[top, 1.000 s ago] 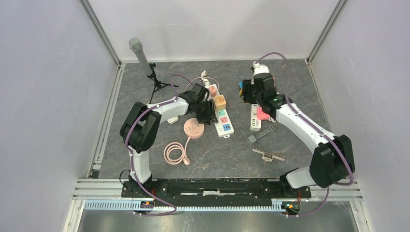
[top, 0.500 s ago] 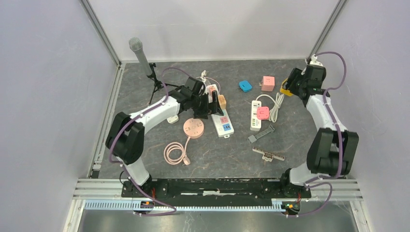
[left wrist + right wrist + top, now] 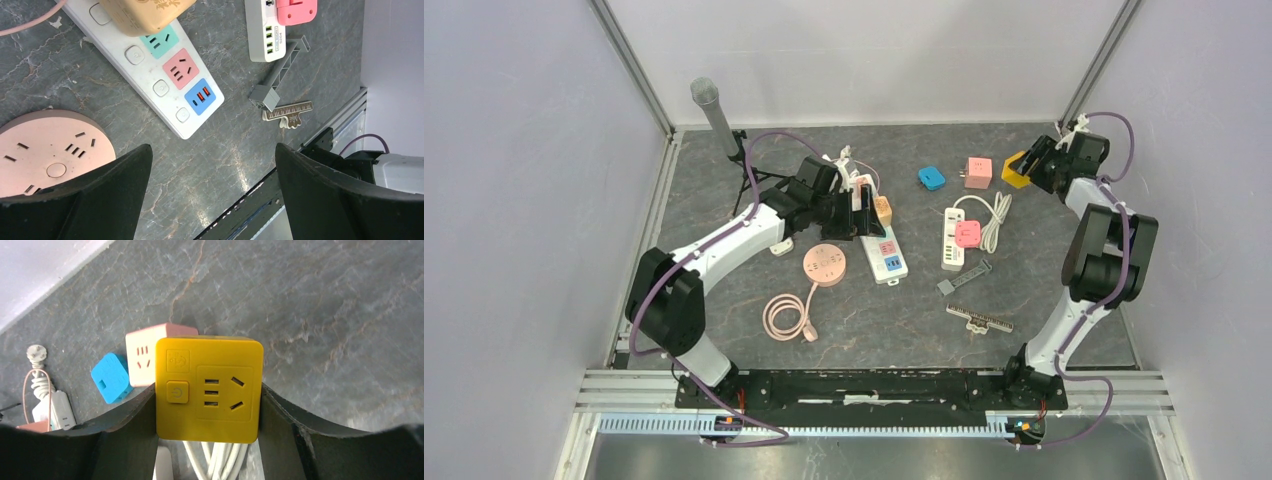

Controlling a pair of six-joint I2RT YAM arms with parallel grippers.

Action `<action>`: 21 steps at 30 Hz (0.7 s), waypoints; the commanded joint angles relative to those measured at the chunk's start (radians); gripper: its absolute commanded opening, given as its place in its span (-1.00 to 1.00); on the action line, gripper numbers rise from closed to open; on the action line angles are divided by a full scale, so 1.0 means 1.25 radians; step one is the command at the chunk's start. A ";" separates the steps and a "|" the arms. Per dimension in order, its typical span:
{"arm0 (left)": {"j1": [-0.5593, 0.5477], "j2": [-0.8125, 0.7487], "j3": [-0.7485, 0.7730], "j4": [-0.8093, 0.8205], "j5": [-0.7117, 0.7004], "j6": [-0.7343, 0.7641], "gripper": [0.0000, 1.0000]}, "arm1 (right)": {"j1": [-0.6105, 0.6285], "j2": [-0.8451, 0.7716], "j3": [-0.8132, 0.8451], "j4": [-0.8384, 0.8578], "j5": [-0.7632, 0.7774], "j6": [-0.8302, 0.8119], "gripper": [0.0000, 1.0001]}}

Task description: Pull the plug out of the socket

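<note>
My right gripper (image 3: 1031,166) is at the back right corner, shut on a yellow cube plug (image 3: 1015,170). In the right wrist view the yellow cube plug (image 3: 209,365) fills the gap between both fingers of that gripper (image 3: 207,390). A white power strip (image 3: 885,256) with coloured sockets lies mid-table, and a tan cube plug (image 3: 881,210) sits on its far end. My left gripper (image 3: 864,215) hovers just left of that tan plug. In the left wrist view the gripper (image 3: 214,150) is open and holds nothing, with the strip (image 3: 155,82) and tan plug (image 3: 145,15) ahead of it.
A round pink socket (image 3: 824,264) with a coiled cord lies left of the strip. A second white strip (image 3: 950,243) carries a pink plug (image 3: 967,234). A blue cube (image 3: 931,178) and pink cube (image 3: 977,172) lie at the back. A microphone stand (image 3: 724,130), grey bracket (image 3: 964,279) and comb (image 3: 980,319) are also there.
The right arm swung from the table's middle to the back right corner with the yellow cube in its grip. The left gripper opened and rose higher above the table.
</note>
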 commanded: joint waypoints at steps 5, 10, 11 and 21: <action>-0.003 0.006 0.034 -0.020 -0.023 0.060 0.96 | -0.021 0.142 0.124 0.105 -0.155 0.023 -0.26; -0.003 0.008 0.038 -0.030 -0.035 0.065 0.96 | -0.021 0.175 0.133 0.090 -0.158 0.008 -0.03; -0.003 0.007 0.039 -0.031 -0.037 0.065 0.96 | -0.021 0.176 0.136 0.077 -0.150 0.002 0.02; -0.004 0.005 0.031 -0.030 -0.038 0.059 0.96 | -0.022 0.120 0.177 -0.075 0.028 -0.077 0.96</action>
